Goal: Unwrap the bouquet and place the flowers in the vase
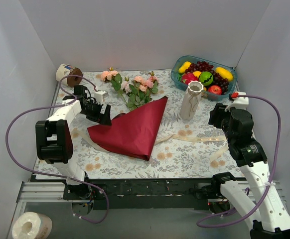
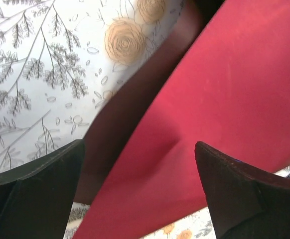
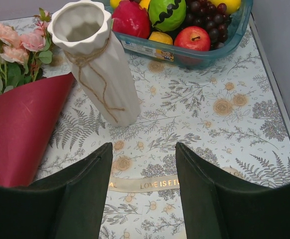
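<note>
Left gripper (image 2: 139, 144) hangs open over the left edge of the red paper (image 1: 132, 129); right gripper (image 3: 144, 145) (also open, empty) sits near the upright vase (image 1: 191, 101); flowers (image 1: 135, 87) lie farther back.

A blue fruit bowl (image 1: 175, 76) sits far right; a paper roll (image 1: 68, 74) lies far left on floral tablecloth (image 1: 185, 155).

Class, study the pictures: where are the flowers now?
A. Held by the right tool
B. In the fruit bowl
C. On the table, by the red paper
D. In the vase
C: the flowers lie on the table next to the red paper, and the vase stands empty.
</note>
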`<state>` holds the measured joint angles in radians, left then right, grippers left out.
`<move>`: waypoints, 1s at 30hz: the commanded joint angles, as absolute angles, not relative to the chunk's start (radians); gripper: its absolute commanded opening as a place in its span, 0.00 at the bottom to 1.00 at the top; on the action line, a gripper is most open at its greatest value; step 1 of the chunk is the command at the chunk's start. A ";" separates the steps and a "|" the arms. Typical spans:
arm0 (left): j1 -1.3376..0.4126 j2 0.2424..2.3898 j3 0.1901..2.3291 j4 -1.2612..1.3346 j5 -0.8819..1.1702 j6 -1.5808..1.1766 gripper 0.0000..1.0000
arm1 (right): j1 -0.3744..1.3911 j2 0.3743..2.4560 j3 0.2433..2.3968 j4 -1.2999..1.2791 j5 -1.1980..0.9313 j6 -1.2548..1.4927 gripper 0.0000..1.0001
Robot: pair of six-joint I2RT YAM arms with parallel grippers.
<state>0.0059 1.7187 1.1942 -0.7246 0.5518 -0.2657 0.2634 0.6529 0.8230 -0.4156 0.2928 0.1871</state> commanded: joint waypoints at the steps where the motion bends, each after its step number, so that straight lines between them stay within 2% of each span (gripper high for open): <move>1: 0.057 1.609 1.164 -0.810 0.624 -0.161 0.90 | 0.272 0.630 0.858 -0.382 0.311 0.183 0.62; 9: 0.121 1.600 1.163 -0.946 0.706 -0.049 0.79 | 0.273 0.624 0.851 -0.379 0.314 0.183 0.61; 14: 0.127 1.605 1.146 -0.940 0.698 -0.046 0.79 | 0.273 0.623 0.856 -0.380 0.310 0.184 0.62; 24: 0.135 1.568 1.105 -0.770 0.584 -0.140 0.81 | 0.278 0.612 0.854 -0.380 0.296 0.183 0.61; 30: 0.137 1.565 1.103 -0.805 0.617 -0.121 0.79 | 0.278 0.611 0.848 -0.380 0.299 0.183 0.61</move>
<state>0.1291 1.6234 1.1053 -0.8036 0.5957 -0.1307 0.2707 0.6220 0.8230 -0.4156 0.3000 0.1871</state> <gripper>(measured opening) 0.807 0.617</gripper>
